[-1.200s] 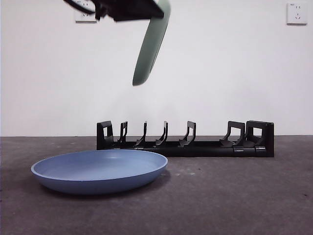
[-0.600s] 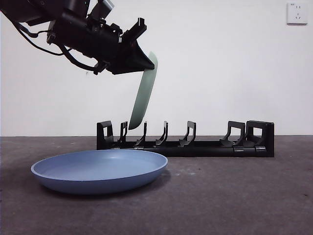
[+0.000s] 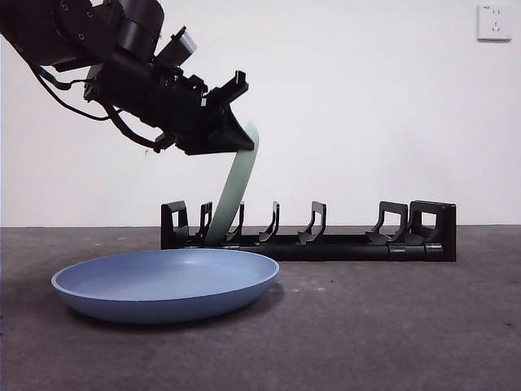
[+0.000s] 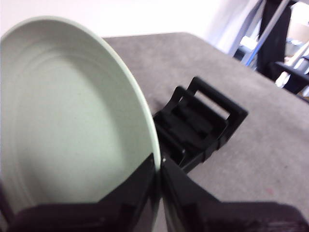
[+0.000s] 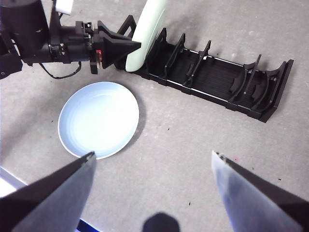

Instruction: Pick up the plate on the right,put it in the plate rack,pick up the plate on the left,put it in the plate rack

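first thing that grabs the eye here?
The left gripper holding a pale green plate on edge, its lower rim down among the prongs at one end of the black plate rack. Next, the blue plate lying flat on the table before the rack.

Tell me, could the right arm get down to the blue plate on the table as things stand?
Probably yes. The right tool hangs open above the blue plate, which lies flat with nothing on it. The left tool, holding the green plate at the plate rack, stays off to one side.
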